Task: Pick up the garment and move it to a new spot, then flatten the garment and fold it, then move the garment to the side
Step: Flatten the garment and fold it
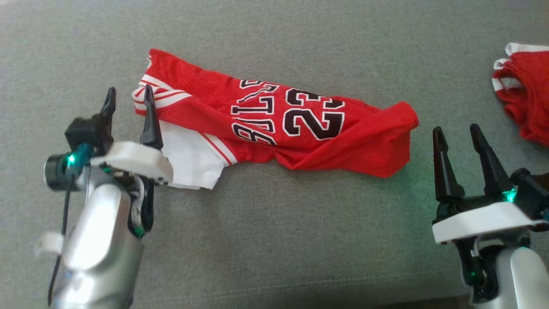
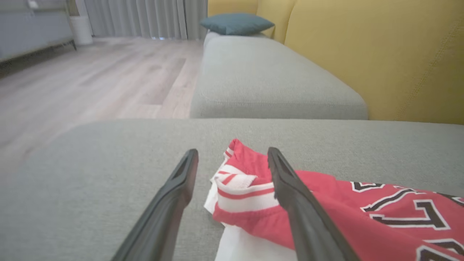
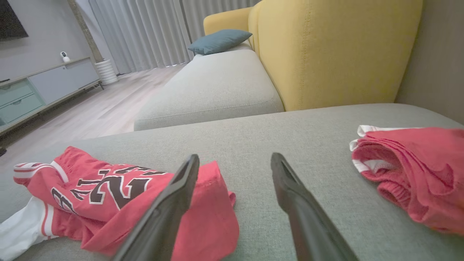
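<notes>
Jersey on couch; second garment well right.

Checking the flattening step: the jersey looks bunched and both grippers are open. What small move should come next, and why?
Probably move the open left gripper down to the striped edge of the jersey to pull it flat. The jersey lies bunched and twisted on the cushion; the left gripper is open above and short of that edge, and the right gripper is open beside the other end.

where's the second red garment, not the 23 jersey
In the head view the bunched red garment lies on the grey cushion at the right edge, just beyond the open right gripper and apart from the number 23 jersey.
</notes>
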Controlling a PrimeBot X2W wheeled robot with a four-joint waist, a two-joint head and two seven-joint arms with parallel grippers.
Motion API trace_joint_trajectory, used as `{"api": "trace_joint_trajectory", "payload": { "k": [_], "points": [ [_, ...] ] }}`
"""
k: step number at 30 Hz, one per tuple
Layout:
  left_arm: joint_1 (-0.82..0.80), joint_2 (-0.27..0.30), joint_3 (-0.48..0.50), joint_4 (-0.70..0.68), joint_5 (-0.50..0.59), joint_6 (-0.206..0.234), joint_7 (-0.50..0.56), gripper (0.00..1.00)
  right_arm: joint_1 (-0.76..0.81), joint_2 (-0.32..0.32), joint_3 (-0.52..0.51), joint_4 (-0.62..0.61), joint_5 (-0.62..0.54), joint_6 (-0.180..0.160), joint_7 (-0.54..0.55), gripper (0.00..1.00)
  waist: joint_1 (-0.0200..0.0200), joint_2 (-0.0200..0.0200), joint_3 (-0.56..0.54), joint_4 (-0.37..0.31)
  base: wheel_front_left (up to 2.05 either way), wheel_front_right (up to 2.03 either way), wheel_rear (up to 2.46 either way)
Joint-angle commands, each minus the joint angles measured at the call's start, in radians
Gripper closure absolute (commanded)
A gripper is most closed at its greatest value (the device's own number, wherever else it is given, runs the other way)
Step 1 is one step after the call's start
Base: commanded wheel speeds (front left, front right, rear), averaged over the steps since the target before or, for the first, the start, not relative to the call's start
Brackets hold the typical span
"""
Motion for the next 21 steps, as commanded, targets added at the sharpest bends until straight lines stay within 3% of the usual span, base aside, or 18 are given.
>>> {"api": "trace_joint_trajectory", "payload": {
  "k": [1,10,21],
  "points": [
    [0.035,0.036,0.044,-0.091,0.038,0.020,-0.012,0.00,-0.021,-0.004,0.022,-0.042,-0.011,0.007,-0.009,0.00,0.0000,0.0000,-0.010,0.011,0.00,0.00,0.00],
    [0.273,0.036,0.056,-0.373,0.154,0.063,-0.012,0.00,0.005,-0.004,0.033,-0.053,-0.047,0.007,-0.007,0.00,0.0000,0.0000,-0.064,0.044,0.00,0.00,0.00],
    [0.403,0.021,0.057,-0.448,0.156,0.064,-0.012,0.00,0.040,-0.004,0.034,-0.053,-0.050,0.007,0.002,0.00,0.0000,0.0000,-0.096,0.060,0.00,0.00,0.00]
  ]
}}
